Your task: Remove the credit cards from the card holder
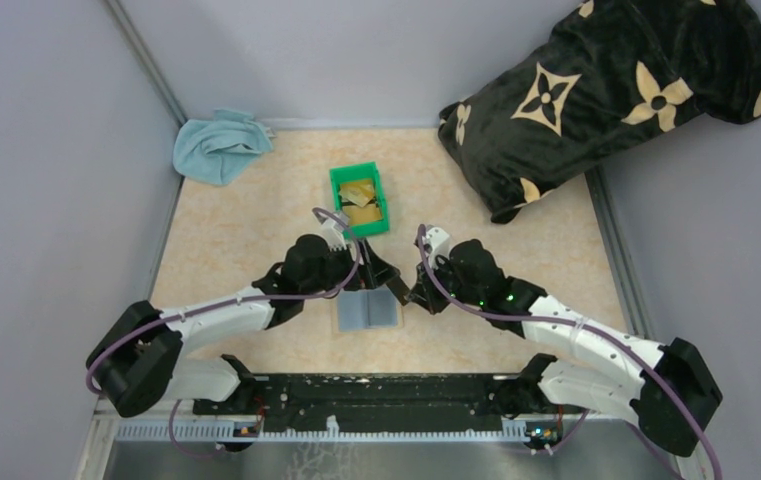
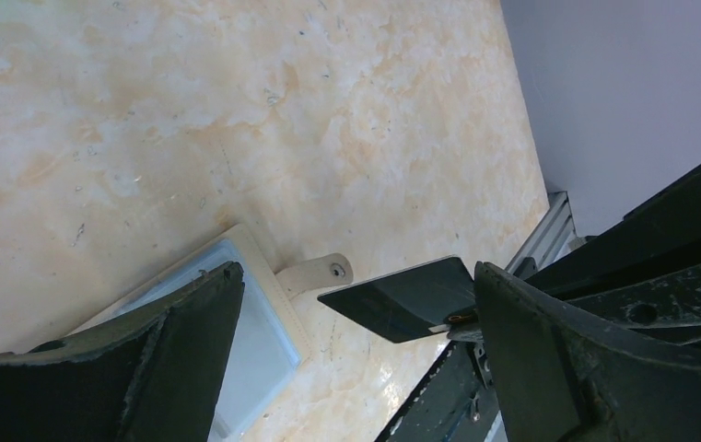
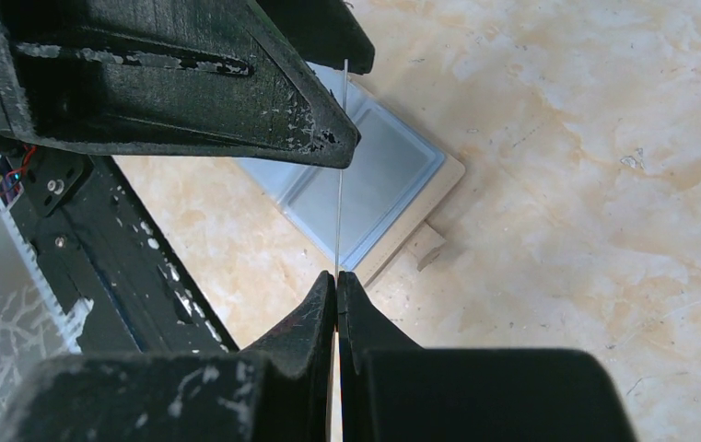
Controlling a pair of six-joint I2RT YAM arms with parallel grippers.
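Observation:
The blue-grey card holder (image 1: 367, 312) lies flat on the table between the two arms, with a tan rim and a small snap tab (image 2: 314, 273). It also shows in the left wrist view (image 2: 259, 336) and the right wrist view (image 3: 383, 175). My right gripper (image 1: 408, 296) (image 3: 337, 276) is shut on a black credit card (image 2: 406, 296), held well above the holder's right edge; it shows edge-on in the right wrist view (image 3: 339, 184). My left gripper (image 1: 376, 278) (image 2: 357, 276) is open and empty, its fingers (image 2: 181, 341) straddling the card.
A green bin (image 1: 337, 190) with gold-tan cards (image 1: 361, 200) inside stands behind the grippers. A light blue cloth (image 1: 218, 145) lies at the back left. A black pillow with tan flowers (image 1: 606, 90) fills the back right. The black arm rail (image 1: 376, 400) runs along the near edge.

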